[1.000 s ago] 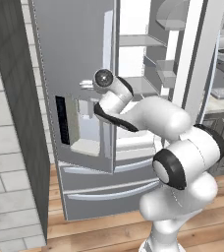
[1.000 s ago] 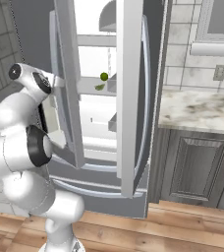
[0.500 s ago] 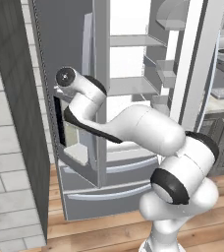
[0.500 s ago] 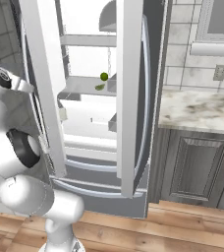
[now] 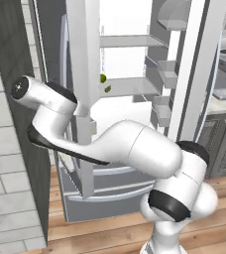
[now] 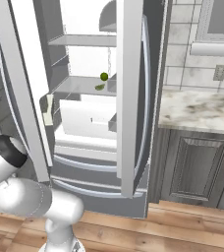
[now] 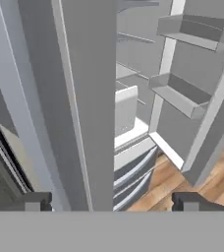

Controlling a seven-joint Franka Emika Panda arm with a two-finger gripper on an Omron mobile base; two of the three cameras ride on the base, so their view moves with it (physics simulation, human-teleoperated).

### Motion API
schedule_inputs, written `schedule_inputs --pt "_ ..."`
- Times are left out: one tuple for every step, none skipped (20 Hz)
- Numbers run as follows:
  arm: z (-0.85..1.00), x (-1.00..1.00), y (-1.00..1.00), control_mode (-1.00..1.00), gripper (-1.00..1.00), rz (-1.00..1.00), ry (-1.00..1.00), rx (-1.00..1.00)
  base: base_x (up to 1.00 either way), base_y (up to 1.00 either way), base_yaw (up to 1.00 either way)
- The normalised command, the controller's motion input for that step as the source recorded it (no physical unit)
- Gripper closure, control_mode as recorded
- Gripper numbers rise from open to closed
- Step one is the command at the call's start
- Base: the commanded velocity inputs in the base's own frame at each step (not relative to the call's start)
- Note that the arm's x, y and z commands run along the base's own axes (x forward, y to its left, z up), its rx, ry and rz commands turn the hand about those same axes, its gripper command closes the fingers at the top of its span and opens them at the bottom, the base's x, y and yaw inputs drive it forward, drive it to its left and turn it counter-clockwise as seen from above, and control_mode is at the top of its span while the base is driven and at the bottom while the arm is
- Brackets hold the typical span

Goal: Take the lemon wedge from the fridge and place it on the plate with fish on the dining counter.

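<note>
My jaws gape empty astride the fridge door edge, and next I must reach the lemon wedge on its shelf.

The fridge was grey steel outside, with a white interior and pale grey shelves and door bins. On the middle shelf sat a small dark green round fruit and, just beside it, the yellow-green lemon wedge. The robot arm was white with dark joints. The floor was warm brown wood planks. The countertop beside the fridge was white-grey veined marble over dark grey panelled cabinets, and the wall was pale grey tile.
</note>
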Motion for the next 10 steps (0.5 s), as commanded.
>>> schedule_inputs --pt "-0.24 -1.0 -0.11 -1.0 -1.0 -0.06 -0.1 0.0 0.0 0.0 0.0" --pt "-0.2 -1.0 -0.33 -1.0 -1.0 -0.05 -0.13 0.0 0.0 0.0 0.0" --pt "-0.24 -1.0 -0.43 -1.0 -1.0 -0.05 -0.14 0.0 0.0 0.0 0.0" --pt "-0.33 -1.0 -0.63 -1.0 -1.0 -0.03 -0.19 0.0 0.0 0.0 0.0" --pt "-0.34 -1.0 -0.82 -1.0 -1.0 0.0 -0.24 0.0 0.0 0.0 0.0" --pt "-0.21 -1.0 -0.94 -1.0 -1.0 0.0 -0.27 0.0 0.0 0.0 0.0" --pt "-0.14 -1.0 -0.97 -1.0 -1.0 0.0 -0.29 0.0 0.0 0.0 0.0" --pt "-0.16 -1.0 -0.98 -1.0 -1.0 0.0 -0.29 0.01 0.0 0.0 0.0" --pt "-0.14 -1.0 -1.0 -1.0 -1.0 0.0 -0.29 0.03 0.0 0.0 0.0" --pt "0.0 -1.0 -1.0 -1.0 -1.0 -0.01 -0.27 0.1 0.0 0.0 0.0"
